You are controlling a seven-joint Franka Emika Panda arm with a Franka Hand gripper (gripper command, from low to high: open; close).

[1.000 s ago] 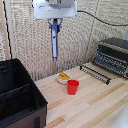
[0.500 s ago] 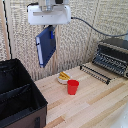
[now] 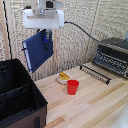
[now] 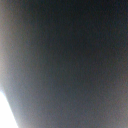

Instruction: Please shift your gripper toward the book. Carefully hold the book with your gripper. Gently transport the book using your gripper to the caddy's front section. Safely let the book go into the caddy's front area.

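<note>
While the gripper (image 3: 46, 34) is clamping the book (image 3: 37, 50) by its upper edge and carrying it high in the air, the transport step is under way, with the caddy (image 3: 20, 107) sitting below toward the exterior view's left. Next, the arm is likely needing to travel over the front compartment and lower before releasing. Hanging tilted, the book is showing a thin, flat navy cover, which is filling the wrist view as a dark blur.

Caddy (image 3: 20, 97) at table's (image 3: 95, 105) exterior-view left edge, book (image 3: 37, 50) hanging from gripper (image 3: 46, 36) above it, cup (image 3: 73, 87) mid-table, oven (image 3: 112, 56) at right edge.
</note>
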